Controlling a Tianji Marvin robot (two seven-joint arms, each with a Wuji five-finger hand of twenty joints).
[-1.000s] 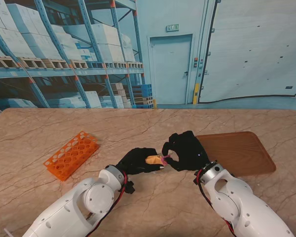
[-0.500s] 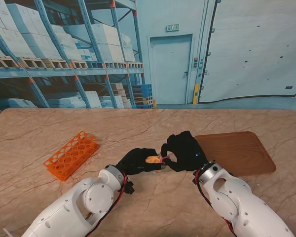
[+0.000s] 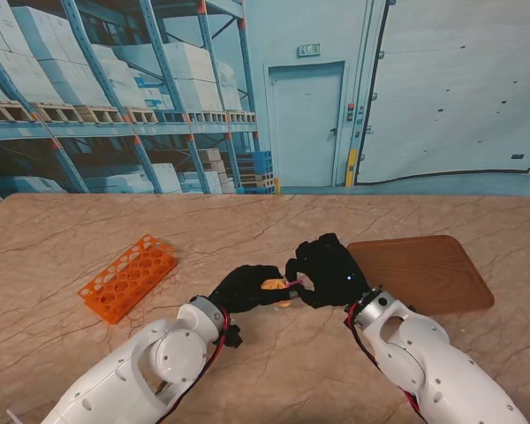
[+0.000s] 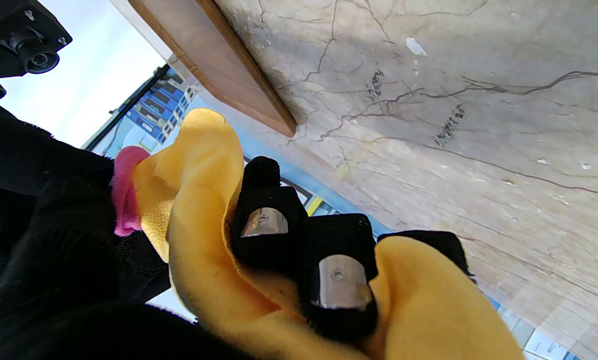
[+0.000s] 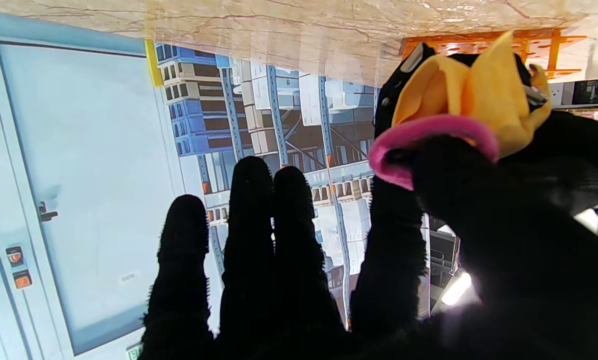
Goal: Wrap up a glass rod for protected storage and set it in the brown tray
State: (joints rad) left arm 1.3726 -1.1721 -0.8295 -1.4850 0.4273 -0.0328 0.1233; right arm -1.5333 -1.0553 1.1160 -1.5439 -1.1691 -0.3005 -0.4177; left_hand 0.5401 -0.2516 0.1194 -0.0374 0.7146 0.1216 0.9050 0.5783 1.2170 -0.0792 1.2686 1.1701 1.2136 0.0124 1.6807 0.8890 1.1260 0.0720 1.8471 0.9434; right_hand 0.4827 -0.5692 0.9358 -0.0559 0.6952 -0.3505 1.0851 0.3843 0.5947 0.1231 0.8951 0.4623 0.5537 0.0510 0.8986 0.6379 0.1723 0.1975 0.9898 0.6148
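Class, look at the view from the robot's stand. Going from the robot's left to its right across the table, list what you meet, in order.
Orange rack → left hand → yellow cloth bundle → right hand → brown tray.

Yellow cloth bundle (image 3: 275, 285) with pink band (image 5: 431, 130), brown tray (image 3: 428, 269) bare

Counted on the table are one orange rack (image 3: 127, 277), one brown tray (image 3: 424, 273), one yellow cloth (image 3: 275, 286), one pink band (image 5: 431, 135) and two gloved hands.
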